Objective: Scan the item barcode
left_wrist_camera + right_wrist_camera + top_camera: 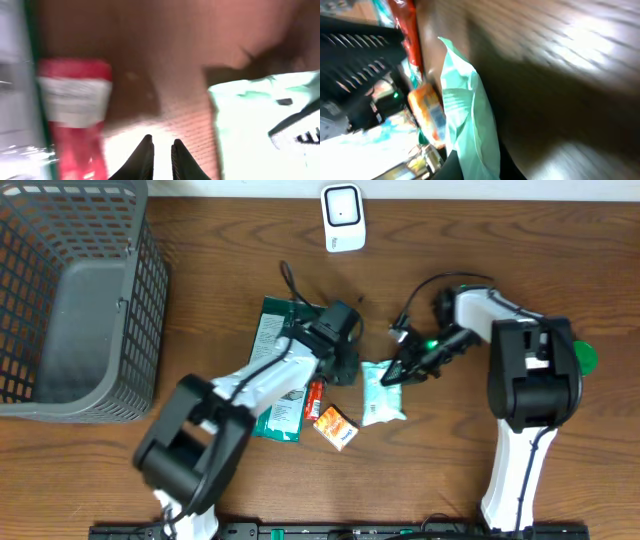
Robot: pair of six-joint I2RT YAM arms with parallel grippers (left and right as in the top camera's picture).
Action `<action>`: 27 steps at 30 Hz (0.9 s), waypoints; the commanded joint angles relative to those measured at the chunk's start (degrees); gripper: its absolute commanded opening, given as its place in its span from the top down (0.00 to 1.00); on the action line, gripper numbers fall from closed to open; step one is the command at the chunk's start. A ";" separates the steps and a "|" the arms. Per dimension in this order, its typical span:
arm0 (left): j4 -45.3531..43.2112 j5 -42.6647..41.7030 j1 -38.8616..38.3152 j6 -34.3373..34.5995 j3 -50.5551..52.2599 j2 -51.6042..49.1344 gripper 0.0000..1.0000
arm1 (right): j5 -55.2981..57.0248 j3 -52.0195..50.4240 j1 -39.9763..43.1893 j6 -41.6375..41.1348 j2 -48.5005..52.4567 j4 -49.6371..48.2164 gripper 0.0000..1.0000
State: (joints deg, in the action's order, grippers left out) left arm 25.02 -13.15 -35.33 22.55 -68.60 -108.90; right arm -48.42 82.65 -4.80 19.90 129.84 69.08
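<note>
mint-green packet (383, 402) pinched by right end effector (393, 372), presumably for lifting to the scanner (342, 218); left end effector (161, 150) slightly open, empty.

clutter lying on a brown wooden table (220, 240)
a grey wire basket (150, 290) is standing at the left edge; a dark green packet (270, 330) is lying near the middle, a red packet (315, 398) is lying just beside it, an orange packet (336, 427) is lying tilted just below that, and a green round object (585, 357) is showing far right.
</note>
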 commanded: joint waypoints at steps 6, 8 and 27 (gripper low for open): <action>1.60 2.84 8.68 0.50 -1.73 17.97 0.85 | -12.26 8.57 5.62 28.70 0.68 18.01 0.99; 2.67 1.31 11.08 0.48 -1.73 20.61 0.84 | -14.78 9.42 5.62 34.53 0.68 22.43 0.99; 11.69 -1.60 31.69 -6.49 -1.70 24.68 0.74 | -9.90 27.45 6.54 27.47 -0.42 28.46 0.99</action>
State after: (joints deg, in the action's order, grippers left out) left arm 36.10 -14.48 -5.32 18.35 -68.99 -84.58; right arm -62.48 103.74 1.41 53.87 130.67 97.43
